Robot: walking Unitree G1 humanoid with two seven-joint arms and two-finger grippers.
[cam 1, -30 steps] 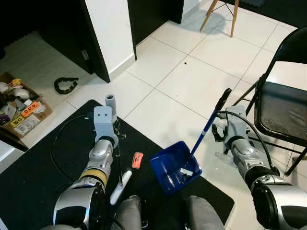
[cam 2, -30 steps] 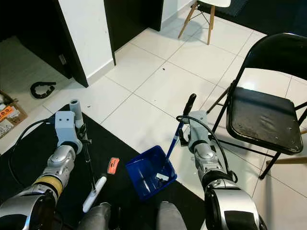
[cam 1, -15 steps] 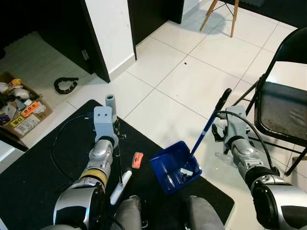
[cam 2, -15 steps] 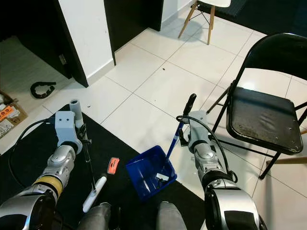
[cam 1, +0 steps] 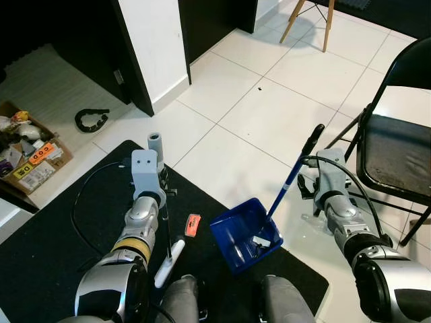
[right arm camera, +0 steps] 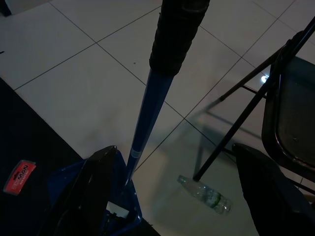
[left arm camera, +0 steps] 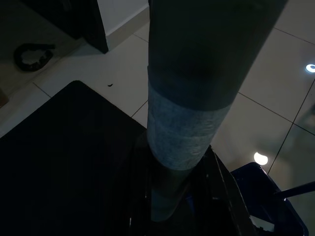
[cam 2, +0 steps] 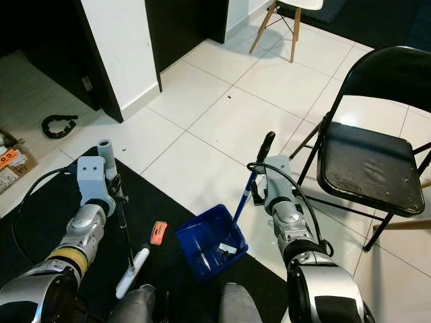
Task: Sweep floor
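Standing on a black floor mat (cam 1: 54, 249), the robot faced a white tiled floor (cam 1: 269, 114) with a tool at each arm. The right gripper (right arm camera: 172, 196) sat beside the blue dustpan's handle (cam 1: 291, 176), its two black fingers (right arm camera: 98, 177) spread wide with the shaft rising between them and touching neither, so the gripper was released rather than clamped. The blue dustpan (cam 1: 244, 233) rested on the mat's edge just in front of the robot's feet, with a small white scrap (cam 1: 262, 241) lying inside it. The left gripper (left arm camera: 172, 206) was closed around a broom handle (left arm camera: 197, 98), a thick shaft wrapped in grey tape that stood upright, its grey top (cam 1: 155, 141) showing above the left wrist. The broom's white head rested on the mat beside that arm, near a small orange tag (cam 1: 192, 224). A clear plastic bottle (right arm camera: 204, 195) lay on the tiles beneath a black folding chair (cam 2: 367, 161). A cardboard box of clutter (cam 1: 27, 158) sat at the far left, with a black ring-shaped object (cam 1: 91, 120) on the floor nearby.
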